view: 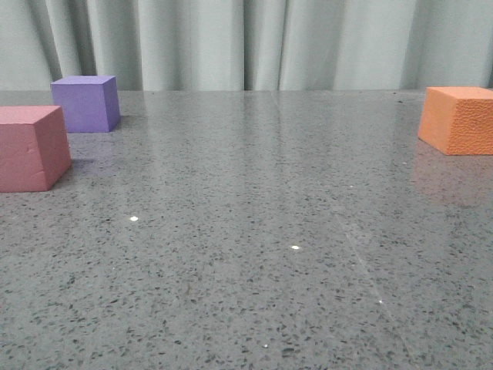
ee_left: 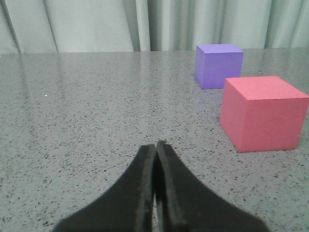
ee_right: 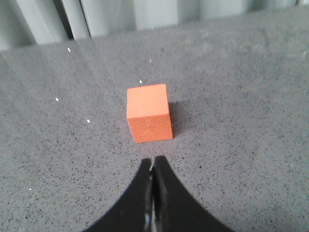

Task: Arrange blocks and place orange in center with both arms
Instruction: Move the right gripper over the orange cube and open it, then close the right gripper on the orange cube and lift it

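Note:
The orange cube [view: 459, 119] rests at the table's right edge in the front view; from the right wrist the orange cube [ee_right: 148, 112] lies just ahead of my right gripper [ee_right: 152, 160], which is shut and empty. At the far left sit the pink-red cube [view: 31, 146] and, behind it, the purple cube [view: 86, 102]. The left wrist view shows the pink-red cube [ee_left: 263, 112] and the purple cube [ee_left: 218, 65] off to one side of my left gripper [ee_left: 156, 145], shut with nothing in it. Neither arm appears in the front view.
All cubes stand on a grey speckled stone tabletop [view: 254, 231]. A pale curtain [view: 254, 42] hangs behind the table's far edge.

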`<state>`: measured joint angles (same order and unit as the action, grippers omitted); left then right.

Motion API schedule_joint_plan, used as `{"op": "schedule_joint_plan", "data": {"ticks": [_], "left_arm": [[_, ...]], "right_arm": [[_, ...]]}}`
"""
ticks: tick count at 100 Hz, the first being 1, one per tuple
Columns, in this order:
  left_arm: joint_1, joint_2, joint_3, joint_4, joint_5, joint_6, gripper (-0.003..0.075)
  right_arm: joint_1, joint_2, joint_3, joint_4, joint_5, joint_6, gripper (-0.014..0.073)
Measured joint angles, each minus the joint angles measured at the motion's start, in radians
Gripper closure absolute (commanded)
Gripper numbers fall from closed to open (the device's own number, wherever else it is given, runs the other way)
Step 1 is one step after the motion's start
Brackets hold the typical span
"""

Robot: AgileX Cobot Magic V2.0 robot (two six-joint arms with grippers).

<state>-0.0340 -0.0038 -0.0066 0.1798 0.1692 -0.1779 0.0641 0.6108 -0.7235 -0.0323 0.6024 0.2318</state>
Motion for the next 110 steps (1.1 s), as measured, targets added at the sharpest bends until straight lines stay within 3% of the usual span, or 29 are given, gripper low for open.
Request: {"op": "schedule_joint_plan", "data": {"ticks": [35,44,49,56,68,78,110], "left_arm": [[0.000,0.000,0.000,0.000,0.000,0.000,0.0739],[0.000,0.000,0.000,0.000,0.000,0.000,0.0739],[0.000,0.000,0.000,0.000,0.000,0.000,0.0739],[0.000,0.000,0.000,0.000,0.000,0.000,0.0739],[0.000,0.000,0.000,0.000,0.000,0.000,0.0739],[0.000,0.000,0.000,0.000,0.000,0.000,0.0739],[0.000,0.000,0.000,0.000,0.000,0.000,0.0739]], "right_arm": [[0.000,0.434,-0.197,0.001,0.023,0.000,0.0659],[0.000,0.484,-0.205,0.001,0.025,0.000,0.0607],[0.000,0.497,-0.208,0.001,0.029,0.000,0.0529],[0.000,0.506,-0.210,0.001,0.029,0.000,0.0351],[0.000,0.506,-0.212,0.001,0.010,0.000,-0.0080],[0.000,0.506,-0.212,0.001,-0.012,-0.007,-0.0035],[0.000,0.589,-0.295,0.001,-0.053,-0.092,-0.0034]]}}
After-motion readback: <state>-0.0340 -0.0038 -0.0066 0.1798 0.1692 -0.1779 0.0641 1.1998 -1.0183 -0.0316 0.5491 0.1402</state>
